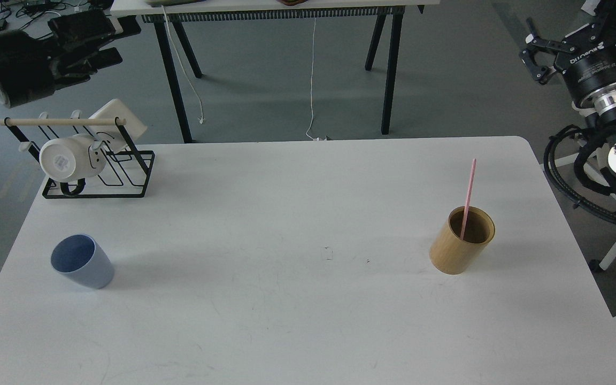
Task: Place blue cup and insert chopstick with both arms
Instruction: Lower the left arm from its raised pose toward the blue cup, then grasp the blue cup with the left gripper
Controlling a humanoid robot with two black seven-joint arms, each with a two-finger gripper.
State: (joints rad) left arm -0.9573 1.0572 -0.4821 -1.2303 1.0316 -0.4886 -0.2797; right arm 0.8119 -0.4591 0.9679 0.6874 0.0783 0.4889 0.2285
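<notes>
Two grippers hang clear of the worktop [286, 321], neither holding anything: my right gripper [537, 56], up at the far right, has its fingers spread apart, while my left gripper [91, 40] at the top left is too dark for me to tell its opening. The blue cup [81, 261] stands upright near the left edge, within the left arm's side. The pink chopstick [468, 195] leans inside the wooden holder [462, 240] on the right, handy for my right arm.
</notes>
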